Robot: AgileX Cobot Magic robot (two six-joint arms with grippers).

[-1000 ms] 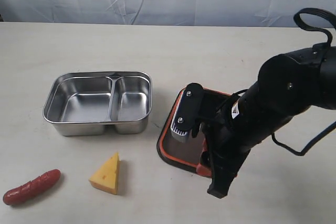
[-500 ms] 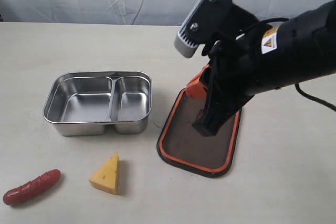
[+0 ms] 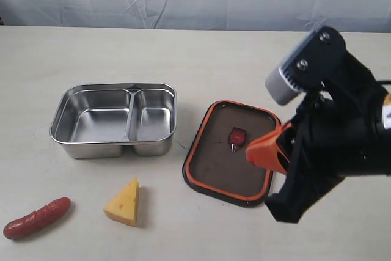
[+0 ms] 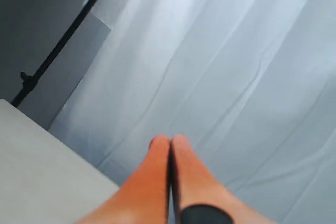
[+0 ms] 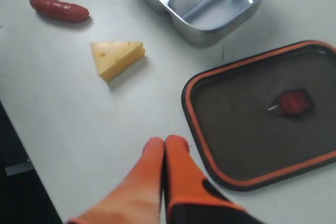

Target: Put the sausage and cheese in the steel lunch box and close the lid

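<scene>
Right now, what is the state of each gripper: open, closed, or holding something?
Left gripper: closed, holding nothing.
Right gripper: closed, holding nothing.

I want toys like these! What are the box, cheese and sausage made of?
The lunch box looks like polished steel: it mirrors light. The cheese looks like matte plastic or foam, uncertain which, with moulded holes. The sausage seems glossy plastic, showing bright highlights.
</scene>
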